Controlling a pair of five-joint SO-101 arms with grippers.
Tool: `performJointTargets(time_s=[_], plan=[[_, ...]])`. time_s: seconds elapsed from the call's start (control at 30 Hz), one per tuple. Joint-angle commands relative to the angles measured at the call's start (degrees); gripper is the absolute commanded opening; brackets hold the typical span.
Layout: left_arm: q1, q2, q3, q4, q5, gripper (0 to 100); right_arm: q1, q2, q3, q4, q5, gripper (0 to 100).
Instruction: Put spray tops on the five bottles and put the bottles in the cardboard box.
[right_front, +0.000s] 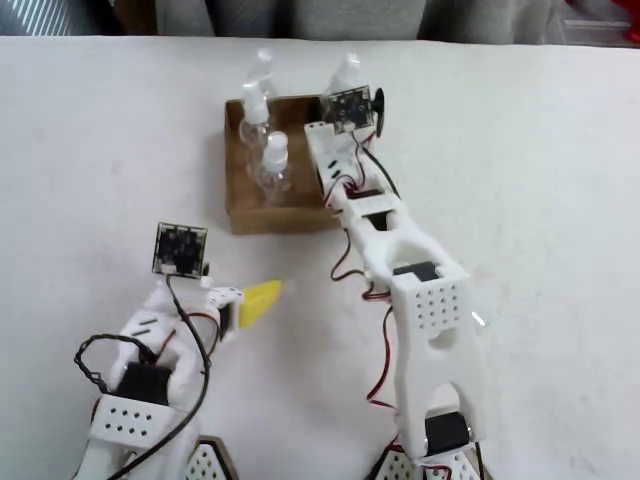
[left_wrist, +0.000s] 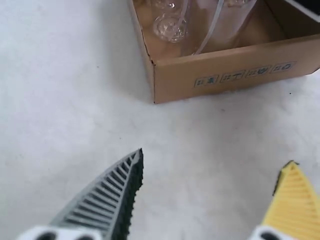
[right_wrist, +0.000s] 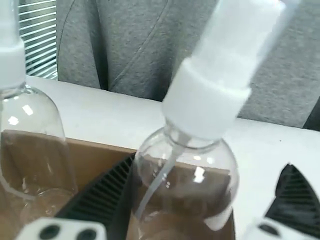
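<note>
The cardboard box (right_front: 240, 200) sits at the table's middle back, with clear bottles (right_front: 272, 160) wearing white spray tops standing in it. My right gripper (right_wrist: 210, 165) is at the box's far right corner, open. Its black fingers (right_wrist: 105, 200) straddle a tilted bottle (right_wrist: 185, 175) with a spray top (right_wrist: 220, 85), and one finger stands clear of the bottle. My left gripper (left_wrist: 215, 156) hovers open over bare table in front of the box (left_wrist: 225, 75), with nothing between its grey and yellow fingers (left_wrist: 292, 200). In the high view the left gripper (right_front: 262, 300) sits near the front left.
A second bottle (right_wrist: 25, 125) stands close beside the straddled one in the box. A person in grey sits behind the table's far edge. White table surface (right_front: 520, 150) stretches to both sides of the box.
</note>
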Motion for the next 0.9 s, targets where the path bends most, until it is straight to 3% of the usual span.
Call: performJointTargets(time_s=[0.0, 0.5, 0.87], plan=[[-0.4, -0.6, -0.6, -1.1, -0.8, 40, -0.1, -5.0, -0.7, 0.3, -0.6, 36.9], [-0.4, -0.6, -0.6, -1.2, -0.8, 40, 0.3, -10.0, 0.5, 6.0, -7.3, 37.2], [-0.4, -0.6, -0.6, -1.3, -0.8, 40, 1.0, -11.0, 0.6, 6.2, -7.5, 37.2]])
